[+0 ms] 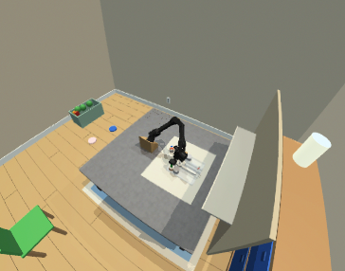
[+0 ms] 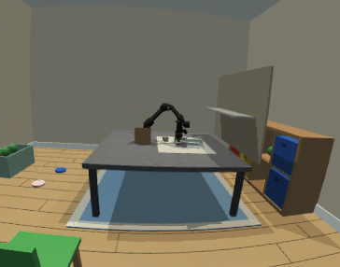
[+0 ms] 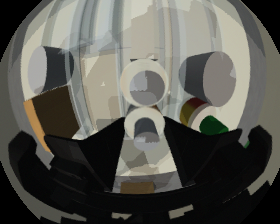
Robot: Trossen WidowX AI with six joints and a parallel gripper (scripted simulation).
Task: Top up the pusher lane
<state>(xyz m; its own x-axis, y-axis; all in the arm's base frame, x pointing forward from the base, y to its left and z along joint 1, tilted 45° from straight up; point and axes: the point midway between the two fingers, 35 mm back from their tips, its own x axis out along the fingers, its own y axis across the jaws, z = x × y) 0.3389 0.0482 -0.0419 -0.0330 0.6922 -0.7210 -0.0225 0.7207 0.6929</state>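
My gripper (image 1: 173,159) (image 2: 178,138) (image 3: 144,120) is shut on a white-lidded jar (image 3: 144,125) (image 1: 172,165), held upright low over the cream mat (image 1: 158,179) (image 2: 172,148). In the wrist view a second, matching white-lidded jar (image 3: 145,83) stands right ahead of the held one, between the clear rails of the lane (image 3: 118,26) (image 1: 192,169) (image 2: 194,139). The two jars look close together; I cannot tell whether they touch. The pusher plate is not clear to see.
A green-lidded jar (image 3: 211,125) with a red band stands to the right of the fingers. Grey cylinders stand at left (image 3: 47,68) and right (image 3: 207,76). A brown box (image 1: 148,143) (image 2: 142,135) (image 3: 54,115) stands left of the mat. A tall board (image 1: 258,180) borders the table's right side.
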